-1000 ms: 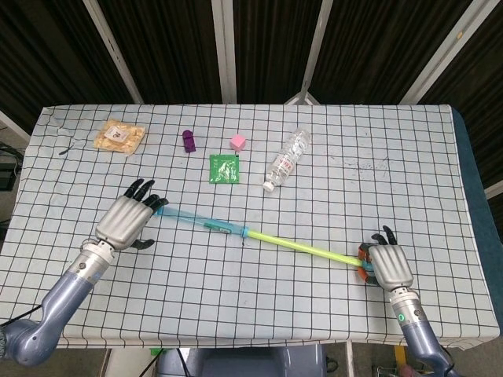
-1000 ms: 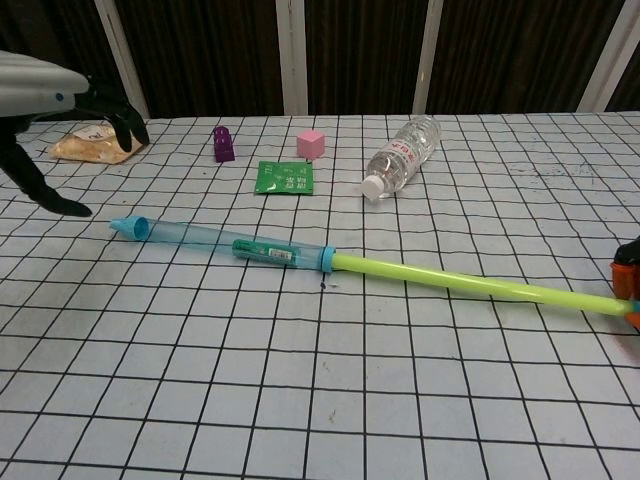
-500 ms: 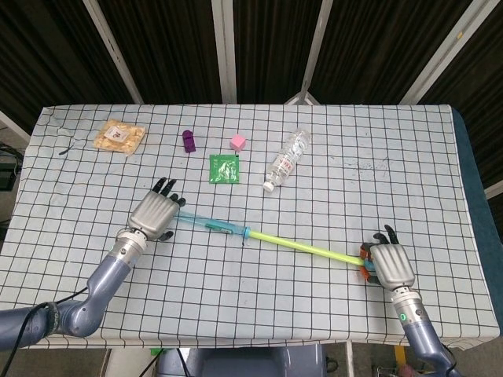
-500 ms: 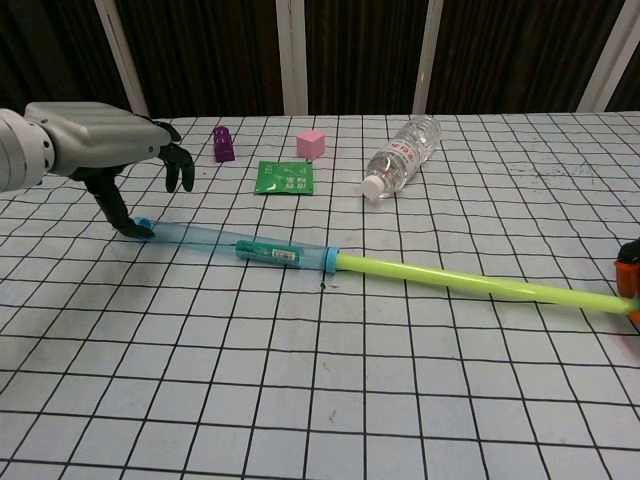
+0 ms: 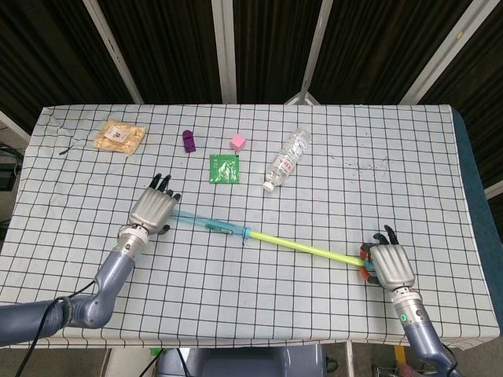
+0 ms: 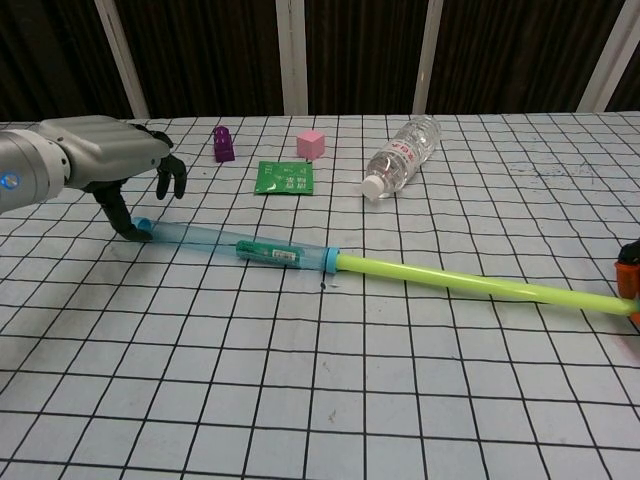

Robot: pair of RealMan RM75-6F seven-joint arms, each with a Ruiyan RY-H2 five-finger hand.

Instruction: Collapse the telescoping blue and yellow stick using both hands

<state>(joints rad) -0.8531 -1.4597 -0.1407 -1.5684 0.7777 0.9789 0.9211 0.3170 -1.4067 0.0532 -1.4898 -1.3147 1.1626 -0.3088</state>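
at stick [image 5: 259, 236] ends: left hand [image 5: 152, 210] fingers apart, right hand [image 5: 390, 265] clamps tip.

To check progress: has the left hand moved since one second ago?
Yes. The left hand moved toward the green packet, to the stick's blue end.

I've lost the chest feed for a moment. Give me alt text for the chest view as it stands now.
A telescoping blue and yellow stick lies extended across the checkered table, with the left hand at its blue end, thumb touching the tip. Behind it sit a water bottle, green packet, pink cube and purple block.
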